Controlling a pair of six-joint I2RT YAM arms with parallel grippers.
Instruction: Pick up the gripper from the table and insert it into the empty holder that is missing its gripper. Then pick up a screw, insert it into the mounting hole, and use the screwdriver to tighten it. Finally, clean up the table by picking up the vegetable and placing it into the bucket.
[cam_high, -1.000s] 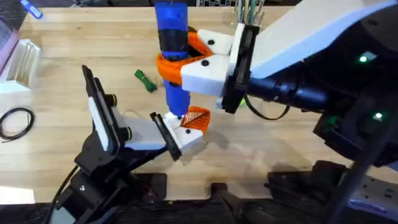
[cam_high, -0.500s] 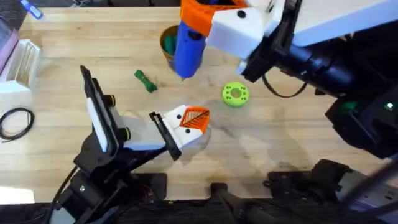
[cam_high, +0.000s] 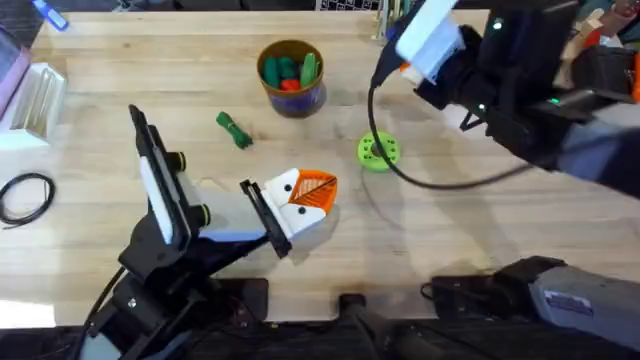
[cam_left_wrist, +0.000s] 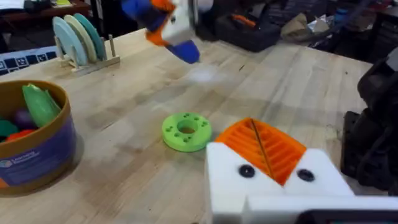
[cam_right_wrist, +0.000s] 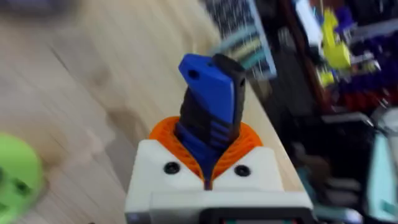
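**Right hand carries the screwdriver high; vegetable lies on the surface**

The right hand (cam_right_wrist: 208, 171) is clamped on the screwdriver (cam_right_wrist: 210, 109): in its wrist view the blue body stands up between the two orange pads (cam_right_wrist: 168, 134), gripped tight on both sides. From overhead this hand (cam_high: 432, 45) sits raised at the far right of the surface (cam_high: 480, 230), above and beyond the green disc (cam_high: 379, 151).

The left hand (cam_high: 300, 200) rests low near the middle of the surface. Its white holder (cam_left_wrist: 273, 186) carries the orange gripper (cam_left_wrist: 264, 146), with two dark screw heads showing on the white block; I cannot tell how far this hand is open, and it has nothing visibly in its hold.

Just beyond the left hand lies the green disc (cam_left_wrist: 186, 130). The vegetable (cam_high: 235, 130) lies on the bare wood, apart from the bucket (cam_high: 291, 78), which stands farther back holding green and red toy pieces.
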